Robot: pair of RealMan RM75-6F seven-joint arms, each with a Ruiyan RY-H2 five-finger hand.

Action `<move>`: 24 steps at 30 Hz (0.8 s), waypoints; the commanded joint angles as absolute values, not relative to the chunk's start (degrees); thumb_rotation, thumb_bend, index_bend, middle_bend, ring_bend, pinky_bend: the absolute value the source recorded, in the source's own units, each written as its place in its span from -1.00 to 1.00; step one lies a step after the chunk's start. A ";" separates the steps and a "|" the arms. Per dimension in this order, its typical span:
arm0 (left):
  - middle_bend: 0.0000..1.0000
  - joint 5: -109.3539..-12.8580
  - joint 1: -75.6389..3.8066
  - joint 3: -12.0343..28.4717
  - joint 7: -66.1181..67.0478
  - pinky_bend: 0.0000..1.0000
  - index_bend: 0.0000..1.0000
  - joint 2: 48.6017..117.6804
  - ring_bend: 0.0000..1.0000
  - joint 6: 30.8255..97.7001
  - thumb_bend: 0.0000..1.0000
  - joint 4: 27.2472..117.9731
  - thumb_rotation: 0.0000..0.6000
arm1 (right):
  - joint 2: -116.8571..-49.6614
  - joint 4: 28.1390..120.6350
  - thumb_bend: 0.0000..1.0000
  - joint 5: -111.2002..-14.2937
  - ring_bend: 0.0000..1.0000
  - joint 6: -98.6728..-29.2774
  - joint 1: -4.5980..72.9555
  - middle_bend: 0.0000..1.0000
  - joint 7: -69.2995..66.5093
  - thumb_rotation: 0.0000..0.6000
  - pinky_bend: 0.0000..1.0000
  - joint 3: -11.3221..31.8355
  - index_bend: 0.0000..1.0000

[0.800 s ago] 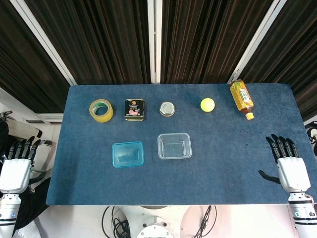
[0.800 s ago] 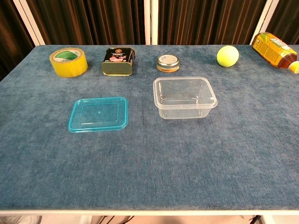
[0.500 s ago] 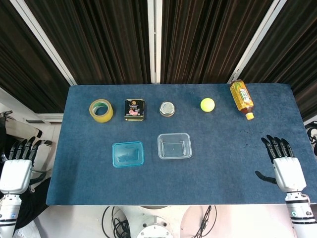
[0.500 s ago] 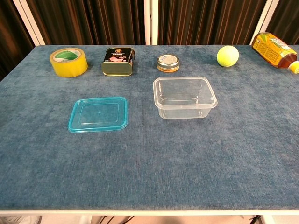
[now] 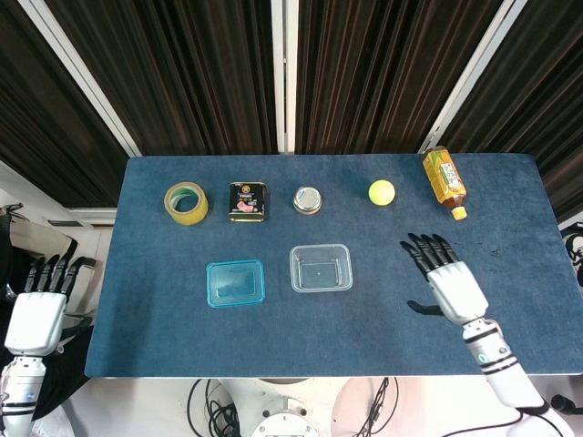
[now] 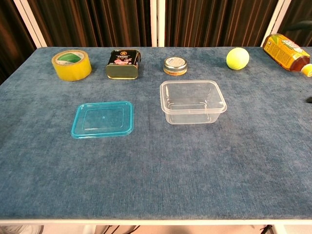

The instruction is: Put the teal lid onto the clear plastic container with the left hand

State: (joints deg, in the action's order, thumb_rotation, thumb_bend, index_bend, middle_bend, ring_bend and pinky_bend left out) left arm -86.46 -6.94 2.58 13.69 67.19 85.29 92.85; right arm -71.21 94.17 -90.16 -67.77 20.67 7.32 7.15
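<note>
Since 0.8 s ago your right hand (image 5: 448, 280) has slid in over the blue table (image 5: 155, 337), fingers spread, holding nothing; it's now just right of the clear rectangular plastic container (image 5: 321, 268). Your left hand (image 5: 38, 305) has barely shifted, hanging off the table's left edge, fingers apart & empty. Flat teal rectangular lid (image 5: 235, 283) lies untouched, well to the right of that hand, just left of the container. Looks like your right hand's reach has begun. Next: bring the left hand in over the lid, get fingers under a rim, lift, set it square on the container.
</note>
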 commanded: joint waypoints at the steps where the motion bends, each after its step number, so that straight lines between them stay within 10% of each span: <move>1: -1.00 -86.66 -7.12 2.59 13.85 -1.00 -0.84 67.16 -1.00 85.18 -1.00 92.94 1.00 | -76.05 96.19 -0.95 -86.32 -1.00 -56.98 29.57 -1.00 13.59 1.00 -1.00 10.47 -1.00; 24: -1.00 -85.86 -9.59 3.09 10.60 -1.00 -0.84 66.84 -1.00 81.45 -1.00 91.71 1.00 | -98.16 79.35 -0.99 -70.01 -1.00 -44.78 48.07 -1.00 30.69 1.00 -1.00 14.85 -1.00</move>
